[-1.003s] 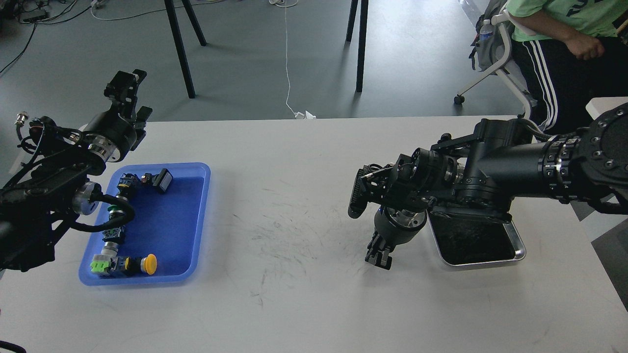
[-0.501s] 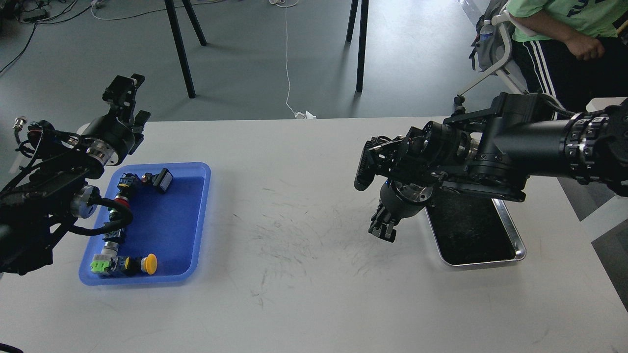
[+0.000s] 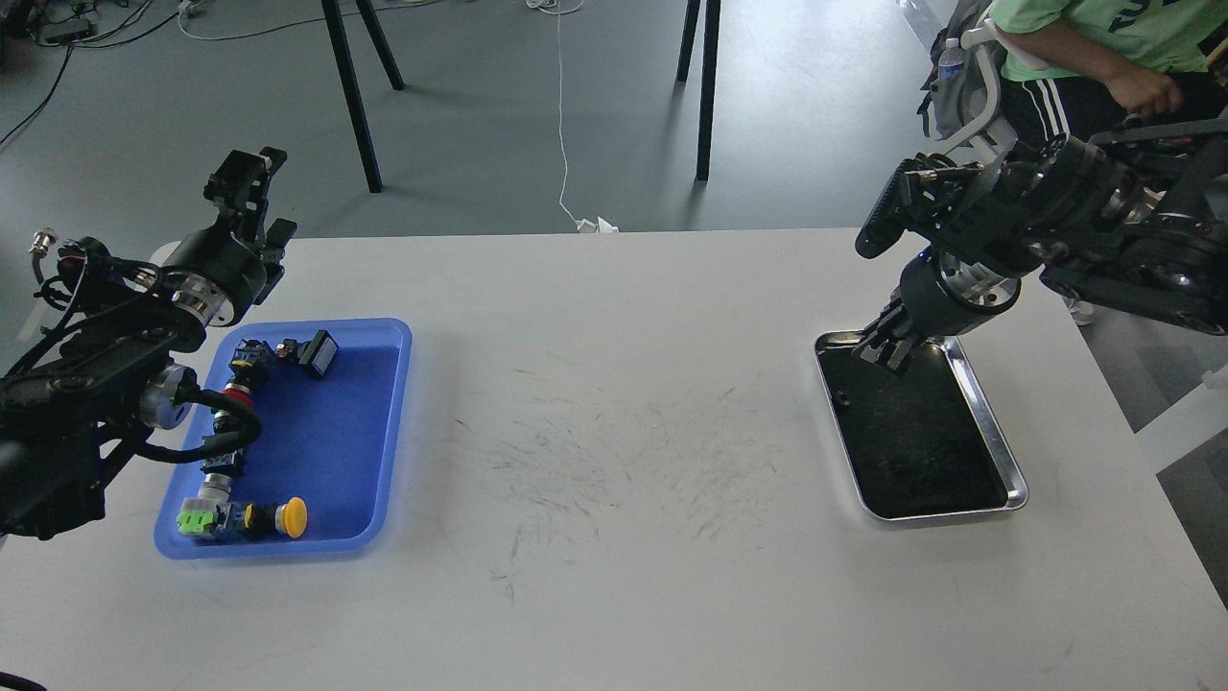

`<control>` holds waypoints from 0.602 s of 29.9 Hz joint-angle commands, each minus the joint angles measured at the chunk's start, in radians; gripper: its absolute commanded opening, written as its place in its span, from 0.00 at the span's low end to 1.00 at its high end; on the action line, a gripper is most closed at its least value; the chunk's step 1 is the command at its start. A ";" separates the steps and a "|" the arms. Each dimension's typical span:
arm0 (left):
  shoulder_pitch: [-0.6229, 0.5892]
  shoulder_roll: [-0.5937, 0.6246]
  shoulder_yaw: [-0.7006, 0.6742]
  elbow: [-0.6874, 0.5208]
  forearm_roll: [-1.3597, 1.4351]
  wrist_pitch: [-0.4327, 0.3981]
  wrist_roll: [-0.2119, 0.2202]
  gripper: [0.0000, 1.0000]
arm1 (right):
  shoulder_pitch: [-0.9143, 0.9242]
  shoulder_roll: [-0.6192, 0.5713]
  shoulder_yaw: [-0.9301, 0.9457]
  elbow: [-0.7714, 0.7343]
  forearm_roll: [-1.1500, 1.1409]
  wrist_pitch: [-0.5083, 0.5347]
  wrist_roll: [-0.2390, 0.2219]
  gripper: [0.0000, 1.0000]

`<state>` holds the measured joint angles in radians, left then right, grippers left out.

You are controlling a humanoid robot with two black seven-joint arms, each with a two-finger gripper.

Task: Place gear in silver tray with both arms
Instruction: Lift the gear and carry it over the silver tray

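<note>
Moved since a second ago: your right arm [image 3: 1103, 230] has swung from the table's middle back toward 2 o'clock and lifted clear of the silver tray [image 3: 998, 451], which now shows whole; your left arm [image 3: 106, 355] has barely shifted.
Silver tray: you find it flat on the table at about 3 o'clock, long axis running near edge to far edge, the far end leaning slightly toward 11 o'clock; its dark scuffed floor has one small dark bit near the far left corner, too small to name.
Right gripper [image 3: 885, 347]: it hangs over the tray's far left corner, pointing down toward 7 o'clock; the fingers are closed together, but too dark and small for you to tell whether they hold anything.
Left gripper [image 3: 247, 182]: raised past the table's far left corner at 10 o'clock, pointing up and away; its fingers stand apart with nothing between them.
Blue tray [image 3: 379, 432]: at 9 o'clock, well apart from the silver one, holding push-button switches [image 3: 245, 513] along its left side, one with a yellow cap.
Table [image 3: 614, 576]: white, with a patch of fine dark scratches in the middle.
Room: grey floor, black stand legs [image 3: 350, 96] and a white cable [image 3: 561, 125] at 12 o'clock, a seated person in green [image 3: 1103, 58] at 2 o'clock.
</note>
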<state>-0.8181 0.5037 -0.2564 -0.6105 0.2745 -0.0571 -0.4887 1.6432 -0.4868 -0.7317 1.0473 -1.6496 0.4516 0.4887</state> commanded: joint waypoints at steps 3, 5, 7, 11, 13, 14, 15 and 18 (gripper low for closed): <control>-0.007 -0.001 -0.001 0.000 -0.002 0.002 0.000 0.98 | -0.009 -0.071 -0.046 0.025 -0.032 -0.007 0.000 0.02; -0.009 -0.001 0.000 0.001 -0.002 0.002 0.000 0.98 | -0.019 -0.081 -0.055 0.049 -0.064 -0.007 0.000 0.03; -0.009 -0.001 0.000 0.000 -0.002 0.002 0.000 0.98 | -0.028 -0.091 -0.058 0.063 -0.078 -0.011 0.000 0.03; -0.009 0.001 0.000 0.000 -0.002 0.002 0.000 0.98 | -0.063 -0.091 -0.057 0.085 -0.082 -0.014 0.000 0.03; -0.007 0.003 -0.001 0.000 -0.002 0.000 0.000 0.98 | -0.069 -0.081 -0.055 0.091 -0.085 -0.017 0.000 0.04; -0.007 0.004 -0.001 0.000 -0.002 0.000 0.000 0.98 | -0.072 -0.078 -0.055 0.091 -0.085 -0.017 0.000 0.04; -0.007 0.004 -0.001 0.000 -0.002 0.000 0.000 0.98 | -0.078 -0.073 -0.055 0.091 -0.087 -0.019 0.000 0.04; -0.007 0.004 -0.001 0.000 -0.002 0.000 0.000 0.98 | -0.091 -0.064 -0.057 0.082 -0.088 -0.021 0.000 0.06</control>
<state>-0.8265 0.5075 -0.2573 -0.6104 0.2730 -0.0561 -0.4887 1.5634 -0.5583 -0.7873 1.1367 -1.7361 0.4332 0.4886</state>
